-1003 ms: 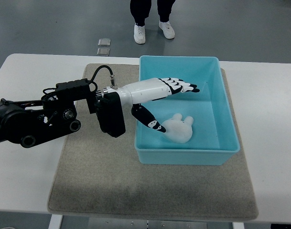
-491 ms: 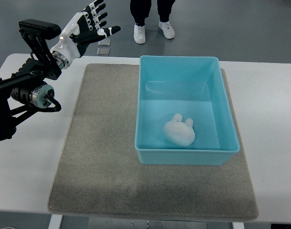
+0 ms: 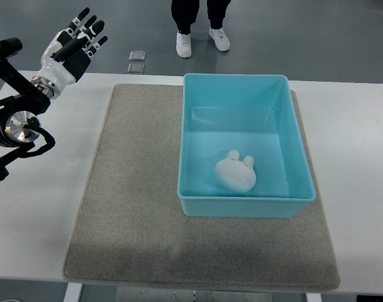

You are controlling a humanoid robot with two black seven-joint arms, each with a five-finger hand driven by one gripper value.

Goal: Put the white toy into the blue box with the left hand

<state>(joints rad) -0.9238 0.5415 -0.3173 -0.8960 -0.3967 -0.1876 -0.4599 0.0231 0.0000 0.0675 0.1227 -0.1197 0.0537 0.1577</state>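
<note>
The white toy (image 3: 236, 173), a small rabbit shape, lies on the floor of the blue box (image 3: 246, 85) near its front wall. The box stands on the grey mat (image 3: 134, 207). My left hand (image 3: 75, 41) is raised at the far left, well away from the box, fingers spread and empty. Its black arm (image 3: 12, 119) comes in from the left edge. The right arm does not show.
The white table (image 3: 361, 189) carries the mat. A person's legs and white shoes (image 3: 200, 39) stand beyond the table's far edge. Two small square floor plates (image 3: 136, 60) lie near them.
My left hand let go of the toy inside the box, then pulled back out and swung up to the far left. The toy stays in the box.
</note>
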